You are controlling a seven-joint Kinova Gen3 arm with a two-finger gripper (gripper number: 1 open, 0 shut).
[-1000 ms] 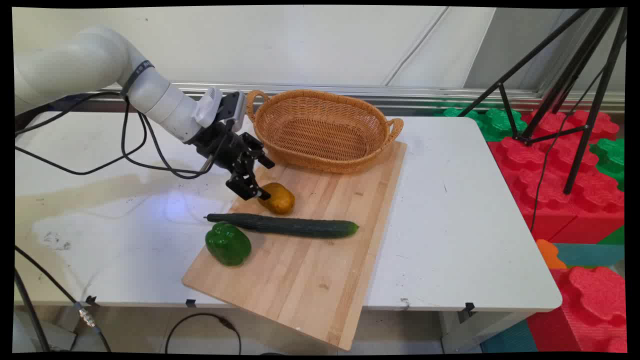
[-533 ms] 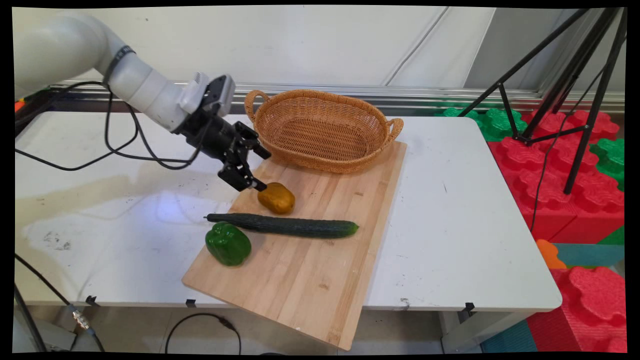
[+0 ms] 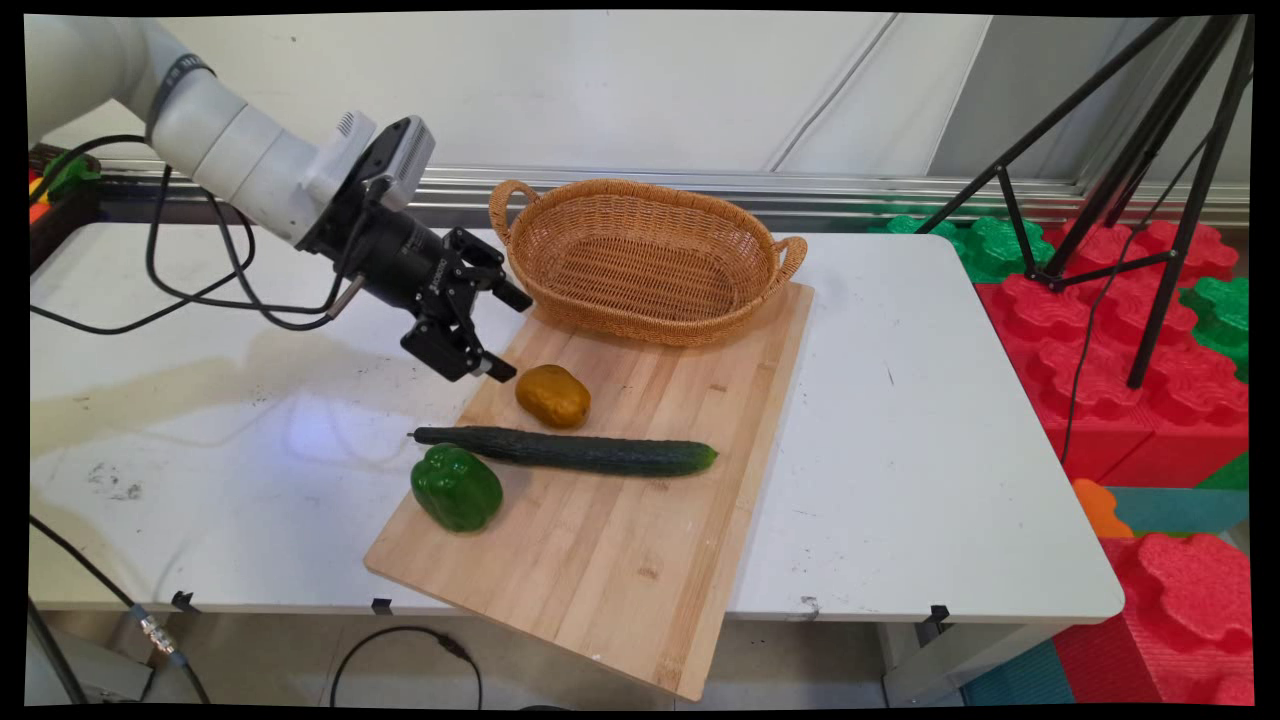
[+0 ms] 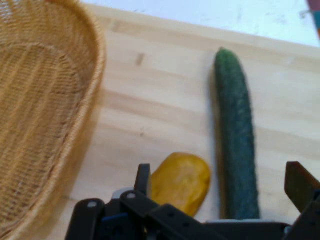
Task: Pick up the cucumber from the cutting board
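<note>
The gripper (image 3: 497, 335) hangs with jaws spread, holding nothing, at ten o'clock of the potato (image 3: 552, 396) (which lies on the board (image 3: 640, 540)); cucumber (image 3: 570, 452) at six, basket (image 3: 640, 262) at one.

A yellow-brown potato (image 3: 552, 396) (image 4: 181, 182) lies left of centre on the wooden cutting board (image 3: 640, 520) (image 4: 165, 100), just above a long dark cucumber (image 3: 565, 451) (image 4: 236, 135) lying crosswise.

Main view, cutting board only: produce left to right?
Green bell pepper → potato → cucumber, taken by centers, all on the wooden cutting board.
</note>
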